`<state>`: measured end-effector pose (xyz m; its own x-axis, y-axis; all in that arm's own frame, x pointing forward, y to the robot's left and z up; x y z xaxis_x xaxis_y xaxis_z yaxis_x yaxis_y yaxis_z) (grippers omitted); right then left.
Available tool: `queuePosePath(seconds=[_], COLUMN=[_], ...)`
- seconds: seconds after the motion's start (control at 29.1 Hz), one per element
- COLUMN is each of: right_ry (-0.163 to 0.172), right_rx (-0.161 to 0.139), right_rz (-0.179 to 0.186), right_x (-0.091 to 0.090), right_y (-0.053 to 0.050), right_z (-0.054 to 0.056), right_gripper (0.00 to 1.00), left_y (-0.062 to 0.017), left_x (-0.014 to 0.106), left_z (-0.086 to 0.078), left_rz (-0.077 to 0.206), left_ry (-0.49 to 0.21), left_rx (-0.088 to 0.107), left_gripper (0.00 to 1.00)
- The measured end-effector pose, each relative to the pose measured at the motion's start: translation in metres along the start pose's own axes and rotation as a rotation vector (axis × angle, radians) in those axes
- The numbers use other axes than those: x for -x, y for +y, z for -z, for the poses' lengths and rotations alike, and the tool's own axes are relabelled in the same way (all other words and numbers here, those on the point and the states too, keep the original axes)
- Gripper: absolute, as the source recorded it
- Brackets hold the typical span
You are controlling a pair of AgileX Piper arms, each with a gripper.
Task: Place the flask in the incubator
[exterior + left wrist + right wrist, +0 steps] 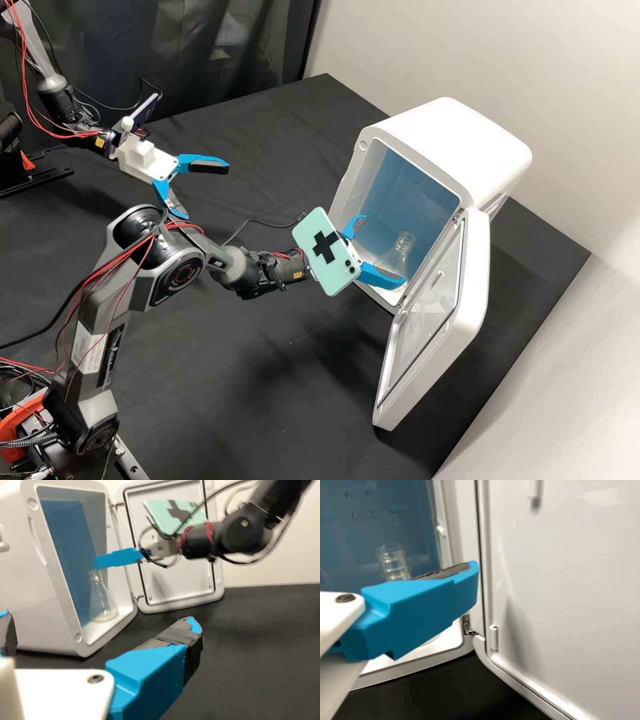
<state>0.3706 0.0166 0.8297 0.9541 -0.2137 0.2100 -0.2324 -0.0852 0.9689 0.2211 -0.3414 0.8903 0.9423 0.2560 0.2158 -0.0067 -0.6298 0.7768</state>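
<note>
A clear conical flask (402,249) stands upright on the white floor inside the white incubator (453,140), whose door (440,320) hangs wide open. My right gripper (372,253) is open at the incubator's mouth, its two blue fingers spread on either side of the flask's neck and not touching it. In the right wrist view one finger (420,605) crosses in front of the flask (394,562). My left gripper (193,181) hovers open and empty over the bench, well to the left. From it I see the flask (101,602) inside the incubator (30,580).
A mint-green phone (330,250) is mounted on the right arm's wrist. The open door (175,585) stands beside the right arm. Red cables trail along both arms. The black bench (267,373) ends just right of the incubator, near a white wall.
</note>
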Motion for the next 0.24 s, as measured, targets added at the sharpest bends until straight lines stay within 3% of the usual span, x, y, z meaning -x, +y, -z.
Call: queuePosePath(seconds=[0.03, 0.1, 0.17, 0.24], right_ry=[0.009, 0.052, 0.105, 0.130], right_rx=[0.002, -0.025, -0.083, -0.138], right_rz=[-0.011, -0.042, -0.055, -0.050], right_x=[0.003, 0.012, 0.019, 0.023], right_y=[0.001, 0.002, 0.003, 0.004], right_z=[0.000, 0.003, 0.004, 0.004], right_gripper=[1.00, 1.00, 1.00, 1.00], left_y=[0.0007, 0.0011, 0.0011, 0.0011], left_x=[0.000, 0.000, 0.000, 0.000], left_z=[0.000, 0.000, 0.000, 0.000], left_rz=[-0.004, -0.009, -0.009, -0.009], left_ry=[-0.001, -0.002, -0.002, -0.002], left_rx=[-0.001, -0.001, -0.001, -0.001], left_gripper=[1.00, 1.00, 1.00, 1.00])
